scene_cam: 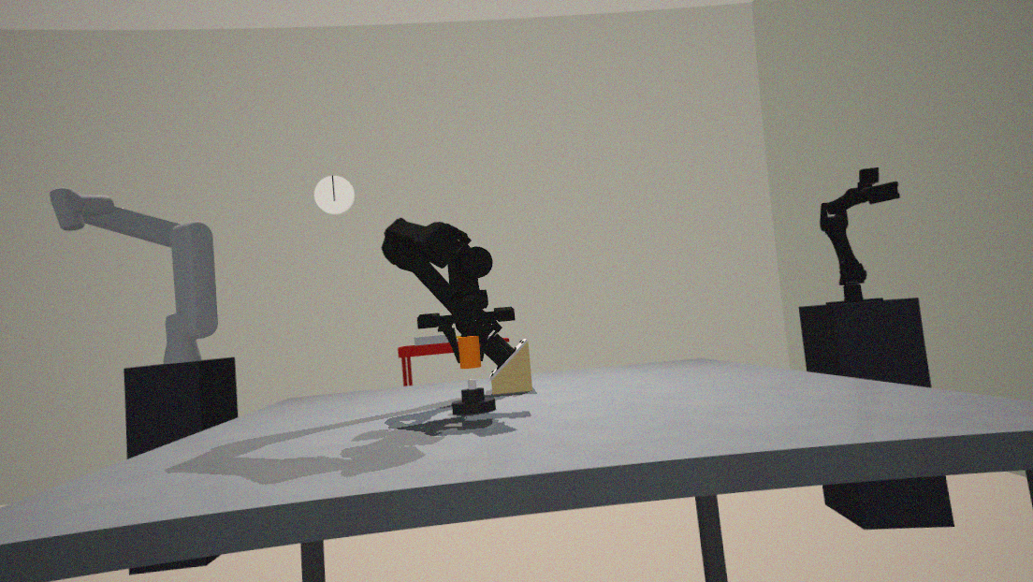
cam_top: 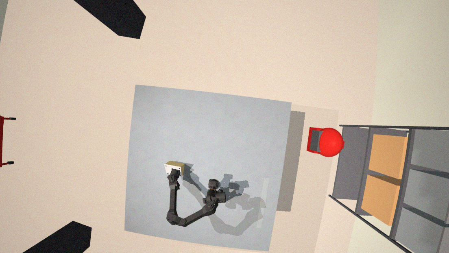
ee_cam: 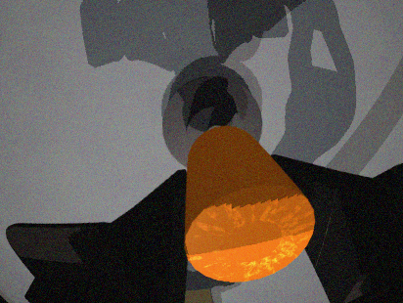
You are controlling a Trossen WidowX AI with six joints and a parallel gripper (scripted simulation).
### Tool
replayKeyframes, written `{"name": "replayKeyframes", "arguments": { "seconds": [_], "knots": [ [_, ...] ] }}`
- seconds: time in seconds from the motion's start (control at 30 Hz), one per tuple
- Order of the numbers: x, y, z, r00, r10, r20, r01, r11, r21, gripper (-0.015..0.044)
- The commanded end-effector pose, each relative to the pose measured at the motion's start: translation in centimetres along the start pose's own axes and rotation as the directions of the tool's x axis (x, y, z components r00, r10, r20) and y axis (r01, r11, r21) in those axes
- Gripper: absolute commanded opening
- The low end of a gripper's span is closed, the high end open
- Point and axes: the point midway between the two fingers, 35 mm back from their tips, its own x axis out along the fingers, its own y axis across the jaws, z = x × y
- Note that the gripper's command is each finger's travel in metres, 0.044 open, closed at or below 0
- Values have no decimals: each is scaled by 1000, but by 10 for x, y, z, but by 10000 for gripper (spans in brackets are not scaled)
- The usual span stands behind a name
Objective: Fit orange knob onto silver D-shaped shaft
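The orange knob (scene_cam: 470, 352) (ee_cam: 230, 171) is held upright between the fingers of my gripper (scene_cam: 469, 350) (ee_cam: 228, 171), which is shut on it. In the exterior view the knob hangs a little above the silver shaft (scene_cam: 472, 384), with a gap between them. The shaft stands on the dark round pedestal (scene_cam: 473, 406) (ee_cam: 172, 119) on the table. In the wrist view the pedestal shows just beyond the knob's far end, and the knob hides the shaft there. The hole under the knob and the shaft's flat side cannot be seen. In the top view the arm hides the knob and pedestal.
A tan wedge block (cam_top: 175, 163) (scene_cam: 515, 375) with a white sloped face carries the arm's base on the grey-blue table (cam_top: 201, 125) (scene_cam: 650, 412). A red chair-like object (cam_top: 330, 142) and a shelf (cam_top: 350, 163) stand beyond the table's right side in the top view.
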Motion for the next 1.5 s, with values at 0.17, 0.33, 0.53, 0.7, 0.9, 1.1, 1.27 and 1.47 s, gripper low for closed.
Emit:
{"name": "replayKeyframes", "arguments": {
  "seconds": [0.17,0.33,0.53,0.7,0.9,1.1,1.27,1.47],
  "knots": [
    [-2,-2,3,1000,1,7,-2,971,239,0],
    [-2,-2,4,1000,1,7,-3,929,369,0],
    [-1,-1,4,1000,1,7,-4,854,521,0],
    [-1,0,3,1000,1,7,-5,772,636,0],
    [-1,0,1,1000,1,6,-5,697,717,0],
    [6,0,0,1000,1,7,-5,696,718,0],
    [20,0,0,1000,0,7,-5,696,718,0],
    [21,0,-1,1000,0,7,-5,692,722,0]
  ]
}}
